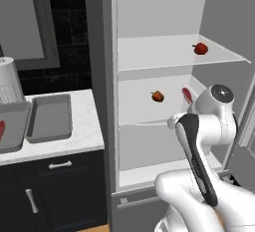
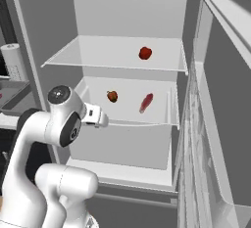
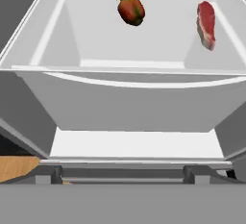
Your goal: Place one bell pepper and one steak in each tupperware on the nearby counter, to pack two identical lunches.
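Note:
The fridge stands open in front of me. On its middle shelf lie an orange-red bell pepper (image 1: 157, 96) (image 2: 112, 96) (image 3: 130, 9) and a red steak (image 1: 187, 95) (image 2: 146, 102) (image 3: 206, 24). A second, red bell pepper (image 1: 200, 48) (image 2: 145, 53) rests on the top shelf. Two grey tupperware trays sit on the white counter (image 1: 87, 131) to the left: one (image 1: 50, 118) is bare inside, and the other (image 1: 11, 126), at the frame's edge, holds something red. My gripper (image 2: 101, 120) hovers open before the middle shelf's front edge, holding nothing, short of the pepper and steak.
The open fridge door (image 2: 220, 124) stands close on the right. A glass shelf edge (image 3: 125, 81) and a white drawer (image 2: 122, 146) lie below the hand. A white paper roll (image 1: 9, 79) stands behind the trays. Black cabinets (image 1: 55, 191) sit under the counter.

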You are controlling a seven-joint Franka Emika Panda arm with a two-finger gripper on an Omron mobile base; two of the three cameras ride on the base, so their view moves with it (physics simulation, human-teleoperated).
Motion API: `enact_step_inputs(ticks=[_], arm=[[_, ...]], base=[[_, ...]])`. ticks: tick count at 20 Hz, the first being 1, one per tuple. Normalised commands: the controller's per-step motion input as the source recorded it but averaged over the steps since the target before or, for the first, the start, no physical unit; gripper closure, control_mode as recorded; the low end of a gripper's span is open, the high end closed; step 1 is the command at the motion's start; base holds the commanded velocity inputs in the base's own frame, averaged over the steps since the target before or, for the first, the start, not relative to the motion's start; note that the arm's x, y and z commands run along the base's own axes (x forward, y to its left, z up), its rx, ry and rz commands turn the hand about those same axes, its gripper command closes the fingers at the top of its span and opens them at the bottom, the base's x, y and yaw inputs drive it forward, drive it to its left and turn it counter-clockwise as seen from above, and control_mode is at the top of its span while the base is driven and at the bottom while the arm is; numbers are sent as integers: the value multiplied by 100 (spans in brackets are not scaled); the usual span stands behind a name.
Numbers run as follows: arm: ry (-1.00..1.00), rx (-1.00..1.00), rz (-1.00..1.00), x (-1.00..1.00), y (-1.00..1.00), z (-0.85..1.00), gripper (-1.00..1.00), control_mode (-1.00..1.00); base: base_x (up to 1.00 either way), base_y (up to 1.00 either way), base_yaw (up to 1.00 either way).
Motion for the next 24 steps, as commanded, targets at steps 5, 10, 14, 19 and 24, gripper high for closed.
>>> enact_step_inputs(ticks=[5,10,14,19,24], arm=[[0,0,0,81,0,0,-100,-100],[0,0,0,69,0,-2,-100,-100],[-4,0,0,54,0,-34,-100,-100],[-2,0,0,56,0,-24,-100,-100],[0,0,0,55,0,0,-100,-100]], base=[[0,0,0],[0,0,0],[0,0,0],[0,0,0],[0,0,0]])
